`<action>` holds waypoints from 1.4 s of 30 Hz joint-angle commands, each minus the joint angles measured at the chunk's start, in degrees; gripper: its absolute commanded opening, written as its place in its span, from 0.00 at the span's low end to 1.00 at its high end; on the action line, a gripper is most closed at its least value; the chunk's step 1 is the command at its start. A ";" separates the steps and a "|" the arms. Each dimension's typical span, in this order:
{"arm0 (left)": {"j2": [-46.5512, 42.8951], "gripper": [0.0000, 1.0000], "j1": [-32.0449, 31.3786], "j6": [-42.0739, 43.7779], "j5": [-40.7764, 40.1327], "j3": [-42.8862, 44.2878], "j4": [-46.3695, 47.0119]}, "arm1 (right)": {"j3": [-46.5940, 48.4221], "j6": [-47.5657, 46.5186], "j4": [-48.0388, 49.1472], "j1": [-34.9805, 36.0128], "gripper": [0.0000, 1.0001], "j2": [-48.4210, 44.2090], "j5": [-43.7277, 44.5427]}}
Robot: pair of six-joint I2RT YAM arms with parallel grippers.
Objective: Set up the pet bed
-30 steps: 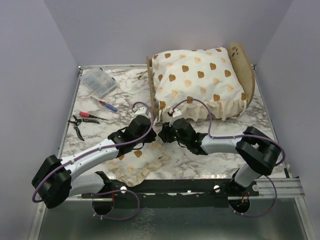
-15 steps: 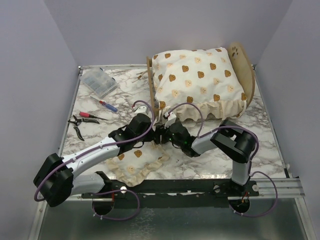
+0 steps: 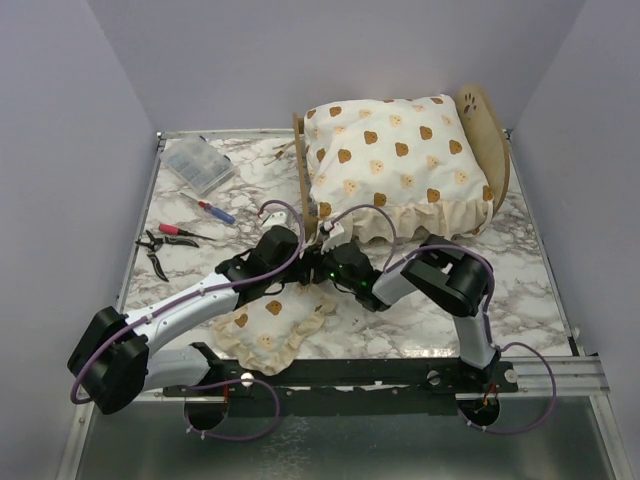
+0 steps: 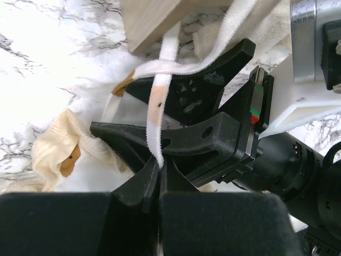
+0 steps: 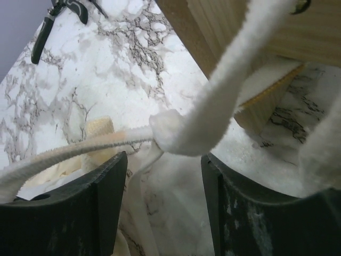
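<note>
White fabric tie (image 4: 160, 90) is what the next move turns on. It runs from the left tool (image 4: 159, 169) straight ahead and up to the wooden footboard (image 4: 154, 21) of the pet bed (image 3: 485, 120).

The bed stands just beyond both tools' fingertips, with its long axis lying across the worktop (image 3: 190, 215) and the footboard end nearest them. A bear-print cushion (image 3: 395, 155) is piled on it. The two tools meet nose to nose at that corner, so neither is clearly nearer. A small pillow (image 3: 275, 325) lies under them.

The left tool is clenched on the tie, pinching it at the fingertips. The right tool (image 5: 162, 159) is released, its jaws spread wide. The tie's knot (image 5: 166, 130) hangs just ahead of the gap and a strand drapes over one finger, but nothing is gripped. Tying the cushion down probably needs the right tool to close near that knot.
</note>
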 commanded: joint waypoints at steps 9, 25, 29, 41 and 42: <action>-2.63 0.00 0.39 -0.92 2.10 -1.06 2.57 | 0.44 1.85 -1.86 0.58 0.03 2.30 1.52; -3.29 0.00 1.90 1.51 0.33 -5.63 1.26 | -10.21 4.50 -24.94 0.49 0.01 -19.31 2.60; -2.88 0.00 1.85 0.81 1.25 -8.64 2.87 | -10.82 5.56 -33.08 0.49 0.00 -25.15 4.60; -1.77 0.00 1.91 1.50 2.78 -9.49 5.18 | -2.84 4.30 -56.75 0.49 0.01 -33.60 3.43; -1.70 0.00 1.91 1.59 2.97 -9.35 5.35 | -2.03 4.51 -58.13 0.49 0.01 -33.61 2.22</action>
